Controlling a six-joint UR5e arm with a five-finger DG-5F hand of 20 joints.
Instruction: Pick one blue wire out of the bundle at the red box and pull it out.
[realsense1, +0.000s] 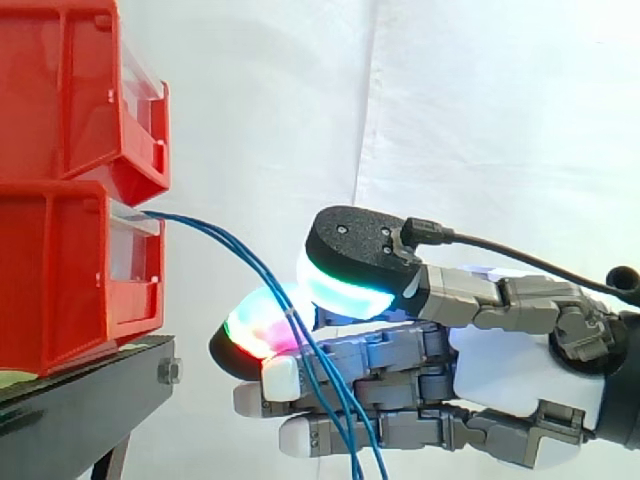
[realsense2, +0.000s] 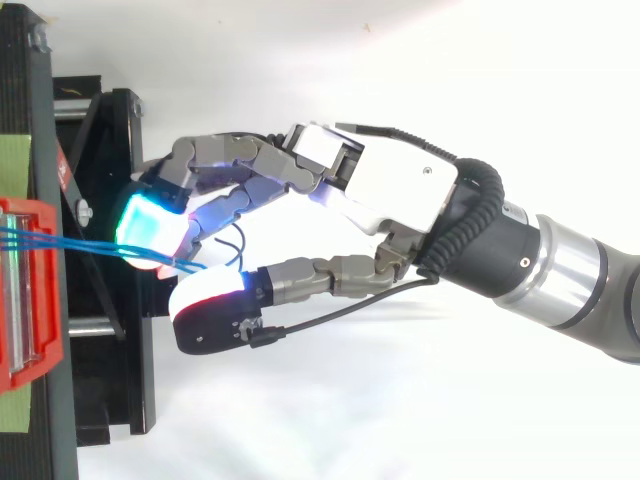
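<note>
Several thin blue wires (realsense1: 215, 235) leave the front of the lower red box (realsense1: 60, 280) and arc down to the right, hanging past the bottom of the side view. My hand (realsense1: 500, 360) reaches in from the right, level with the box's base. The wires run between the thumb pad (realsense1: 340, 285), glowing cyan-green, and a finger pad (realsense1: 255, 335), glowing red and green. These two pads close on the wires a short way out from the box. From above, the blue wires (realsense2: 60, 242) stretch from the red box (realsense2: 25, 300) into the pinch of my hand (realsense2: 400, 190).
A second red bin (realsense1: 70, 90) is stacked on the lower one. Both rest on a black stand (realsense1: 90, 390) whose frame lies right under my fingers in the top view. A white curtain hangs behind.
</note>
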